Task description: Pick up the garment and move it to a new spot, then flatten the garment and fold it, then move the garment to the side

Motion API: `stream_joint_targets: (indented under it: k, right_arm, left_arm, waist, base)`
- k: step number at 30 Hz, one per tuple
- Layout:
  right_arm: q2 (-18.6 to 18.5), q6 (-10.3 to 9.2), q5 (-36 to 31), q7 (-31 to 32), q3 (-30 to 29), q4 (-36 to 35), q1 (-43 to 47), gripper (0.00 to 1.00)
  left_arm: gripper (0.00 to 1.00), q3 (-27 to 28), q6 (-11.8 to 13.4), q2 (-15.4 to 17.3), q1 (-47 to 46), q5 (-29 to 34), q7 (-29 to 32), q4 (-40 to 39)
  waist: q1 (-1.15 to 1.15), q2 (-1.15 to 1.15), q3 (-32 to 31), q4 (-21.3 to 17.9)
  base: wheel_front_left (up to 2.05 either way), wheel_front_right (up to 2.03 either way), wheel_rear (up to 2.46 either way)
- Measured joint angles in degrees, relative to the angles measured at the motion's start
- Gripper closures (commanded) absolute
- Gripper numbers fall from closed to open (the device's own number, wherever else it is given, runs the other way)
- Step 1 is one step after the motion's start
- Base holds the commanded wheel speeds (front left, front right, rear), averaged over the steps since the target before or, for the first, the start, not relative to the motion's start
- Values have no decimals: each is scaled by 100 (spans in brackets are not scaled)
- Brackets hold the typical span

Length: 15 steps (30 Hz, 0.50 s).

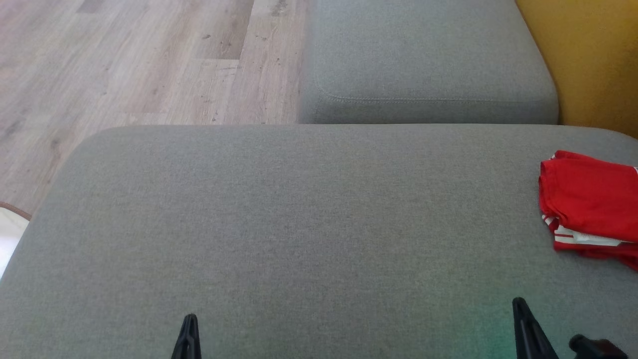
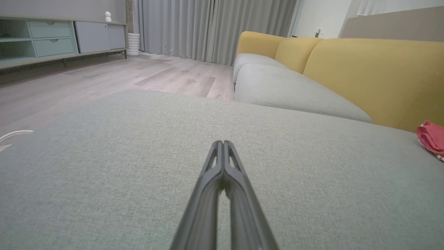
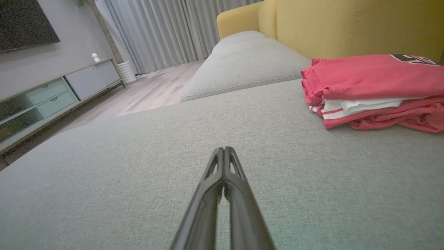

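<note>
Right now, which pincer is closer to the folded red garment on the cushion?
Right. The right pincer lies short of the garment, not touching; the left pincer lies far to its left across the cushion.

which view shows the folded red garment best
The right wrist view: the folded red garment lies close, its stacked layers and white striped trim plain. Head view: the garment from above, cut by the right edge. Left wrist view: a small far corner of the garment.

Home living room: yellow-backed sofa [image 2: 364,73], grey curtains [image 2: 208,27], TV cabinet [image 2: 52,38], wood floor [image 1: 124,65].
</note>
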Motion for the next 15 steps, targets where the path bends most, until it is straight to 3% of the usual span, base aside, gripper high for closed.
stream_joint_targets:
  k: [15]
  right_arm:
    - [0, 0, 1029, 230, -83, 33, -253, 100]
  left_arm:
    - [100, 123, -153, 30, -264, -1104, 181, 143]
  waist:
    - [0, 0, 92, -84]
  base:
    - [0, 0, 0]
